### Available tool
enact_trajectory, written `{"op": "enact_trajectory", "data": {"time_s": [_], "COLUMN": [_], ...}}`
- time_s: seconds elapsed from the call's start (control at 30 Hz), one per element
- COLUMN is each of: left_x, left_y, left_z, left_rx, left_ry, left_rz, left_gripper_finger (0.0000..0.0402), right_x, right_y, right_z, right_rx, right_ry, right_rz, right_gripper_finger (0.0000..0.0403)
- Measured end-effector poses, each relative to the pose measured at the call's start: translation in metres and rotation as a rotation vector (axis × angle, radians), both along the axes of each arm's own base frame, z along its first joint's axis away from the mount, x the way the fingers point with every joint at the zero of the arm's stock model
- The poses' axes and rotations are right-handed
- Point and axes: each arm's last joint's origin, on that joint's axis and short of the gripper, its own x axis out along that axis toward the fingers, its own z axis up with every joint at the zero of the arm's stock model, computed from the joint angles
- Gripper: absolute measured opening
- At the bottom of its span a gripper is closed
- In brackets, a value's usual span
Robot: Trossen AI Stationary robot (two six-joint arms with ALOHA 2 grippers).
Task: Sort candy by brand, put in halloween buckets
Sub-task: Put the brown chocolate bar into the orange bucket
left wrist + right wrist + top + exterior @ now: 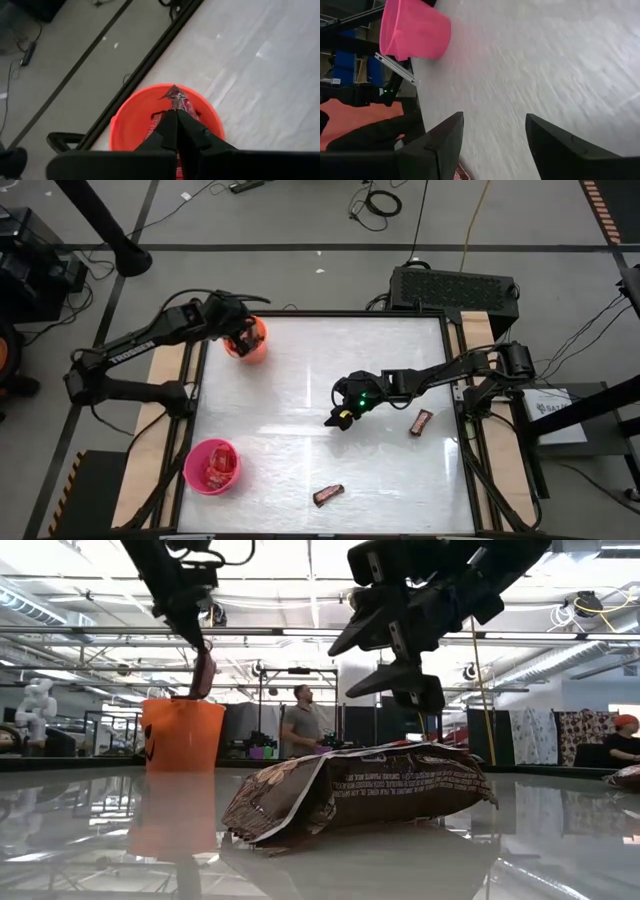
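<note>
My left gripper (176,131) hangs over the orange bucket (247,340) at the table's far left and is shut on a dark brown candy bar with red marks (176,100). More wrappers lie inside that bucket (150,131). My right gripper (338,418) is open above the middle of the table, touching nothing. The pink bucket (212,466) stands near the left edge with red candy in it. Two dark bars lie flat on the table, one (421,421) to the right and one (328,495) near the front edge, which fills the low view (360,795). My left gripper pinches the candy bar between its two fingers (167,131), coming from above and pointing down. The bar's free end (173,94) sticks out past the fingertips. The bar hangs upright below the fingers (203,675), lifted clear, its lower end at the orange bucket's rim (183,703).
The table top (300,380) is white and glossy with a dark frame. The right wrist view shows the pink bucket (415,30) off to one side of the open fingers. People stand in the room behind the table (300,720).
</note>
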Motion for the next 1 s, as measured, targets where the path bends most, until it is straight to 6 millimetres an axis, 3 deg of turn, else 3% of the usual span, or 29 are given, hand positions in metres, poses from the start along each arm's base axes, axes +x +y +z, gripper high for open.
{"op": "enact_trajectory", "data": {"time_s": [0.27, 0.53, 0.83, 1.0], "left_x": [0.008, 0.014, 0.008, 0.004], "left_y": [0.018, 0.026, 0.022, 0.016], "left_z": [-0.017, -0.028, -0.032, -0.034], "left_rx": [-0.039, -0.077, -0.113, -0.213], "left_ry": [0.084, 0.130, 0.216, 0.226], "left_rz": [0.030, 0.048, 0.056, 0.053], "left_gripper_finger": [0.0000, 0.0046, 0.0162, 0.0196], "right_x": [-0.002, -0.008, -0.022, -0.031], "right_y": [0.009, 0.051, 0.102, 0.129], "right_z": [-0.002, -0.002, -0.002, -0.008], "right_rx": [0.055, -0.002, -0.392, -0.605], "right_ry": [0.041, 0.014, -0.239, -0.343], "right_rz": [0.043, 0.214, 0.670, 0.832], "right_gripper_finger": [0.0205, 0.0206, 0.0206, 0.0206]}}
